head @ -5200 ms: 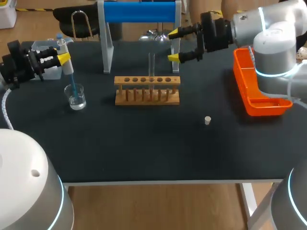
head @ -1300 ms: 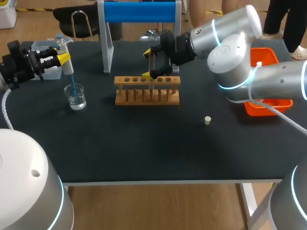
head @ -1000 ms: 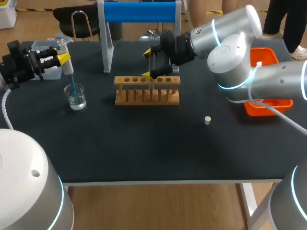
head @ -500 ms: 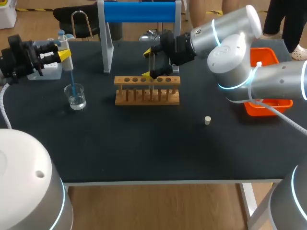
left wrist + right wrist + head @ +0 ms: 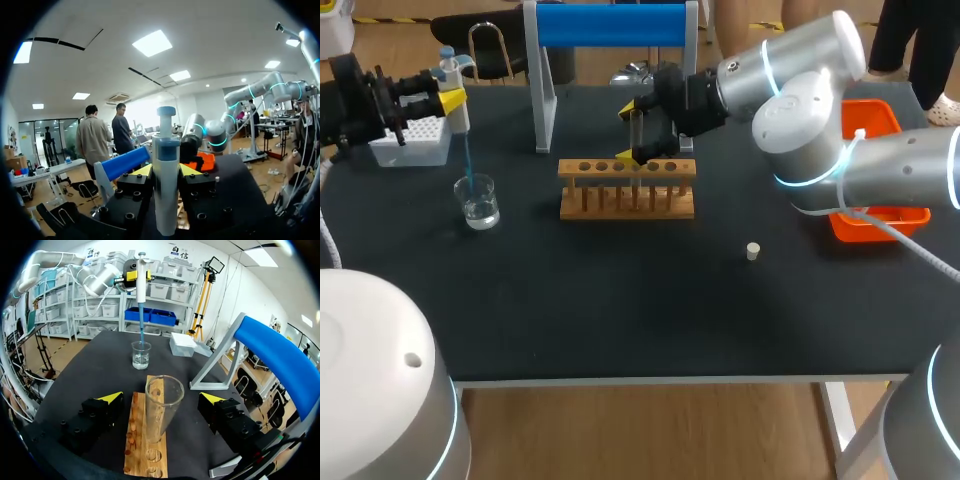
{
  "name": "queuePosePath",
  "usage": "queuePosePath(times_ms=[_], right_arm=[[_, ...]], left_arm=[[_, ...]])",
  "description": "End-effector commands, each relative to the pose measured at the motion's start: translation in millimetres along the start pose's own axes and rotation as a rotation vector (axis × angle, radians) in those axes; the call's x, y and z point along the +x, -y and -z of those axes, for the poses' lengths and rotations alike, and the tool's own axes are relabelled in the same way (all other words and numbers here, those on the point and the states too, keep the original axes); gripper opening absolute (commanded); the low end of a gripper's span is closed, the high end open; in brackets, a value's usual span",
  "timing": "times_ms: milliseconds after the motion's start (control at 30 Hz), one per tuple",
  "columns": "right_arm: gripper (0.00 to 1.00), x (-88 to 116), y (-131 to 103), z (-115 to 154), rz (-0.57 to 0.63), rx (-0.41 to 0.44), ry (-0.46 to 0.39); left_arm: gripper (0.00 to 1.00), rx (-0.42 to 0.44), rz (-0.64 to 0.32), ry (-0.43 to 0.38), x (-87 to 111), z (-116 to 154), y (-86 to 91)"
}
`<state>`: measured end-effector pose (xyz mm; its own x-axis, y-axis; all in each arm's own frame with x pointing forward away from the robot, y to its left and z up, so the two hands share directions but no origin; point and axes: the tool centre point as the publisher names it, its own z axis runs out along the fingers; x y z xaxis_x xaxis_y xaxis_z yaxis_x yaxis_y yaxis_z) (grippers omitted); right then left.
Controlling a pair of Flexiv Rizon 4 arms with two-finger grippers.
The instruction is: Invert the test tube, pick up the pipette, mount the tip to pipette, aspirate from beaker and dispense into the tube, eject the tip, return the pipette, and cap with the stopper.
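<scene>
Pipette [image 5: 457,112] clamped in left gripper [image 5: 447,99] over beaker [image 5: 478,201].

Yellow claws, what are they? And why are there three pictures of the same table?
They are the fingertips of two robot arms. One picture looks down on the black table from above. The two round ones come from cameras on the arms' wrists. The left gripper is shut on a pipette, a squirter for liquids, with its blue tip at a glass beaker of clear liquid. The right gripper is open, one finger on each side of a test tube standing in the wooden rack. Also there: a small stopper, a white tip box and an orange tray.
</scene>
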<state>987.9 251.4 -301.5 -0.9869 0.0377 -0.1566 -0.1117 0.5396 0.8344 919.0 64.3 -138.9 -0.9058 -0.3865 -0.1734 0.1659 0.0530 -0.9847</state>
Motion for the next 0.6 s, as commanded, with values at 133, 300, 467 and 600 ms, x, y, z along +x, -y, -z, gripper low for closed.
queuePosePath(times_ms=[133,300,467,600], right_arm=[[1.00,-0.8,-0.1,-0.2,0.000,0.002,-0.002],[1.00,-0.8,-0.1,-0.2,0.000,0.002,-0.002],[1.00,-0.8,-0.1,-0.2,0.000,0.002,-0.002],[1.00,-0.8,-0.1,-0.2,0.000,0.002,-0.002]], left_arm=[[0.00,-0.016,-0.020,0.003,7.5,-10.4,34.3],[0.00,-0.047,-0.015,-0.006,8.3,-22.0,62.3],[0.00,-0.054,0.024,-0.019,5.8,-38.3,89.2],[0.00,-0.052,0.027,-0.051,4.4,-57.8,112.7]])
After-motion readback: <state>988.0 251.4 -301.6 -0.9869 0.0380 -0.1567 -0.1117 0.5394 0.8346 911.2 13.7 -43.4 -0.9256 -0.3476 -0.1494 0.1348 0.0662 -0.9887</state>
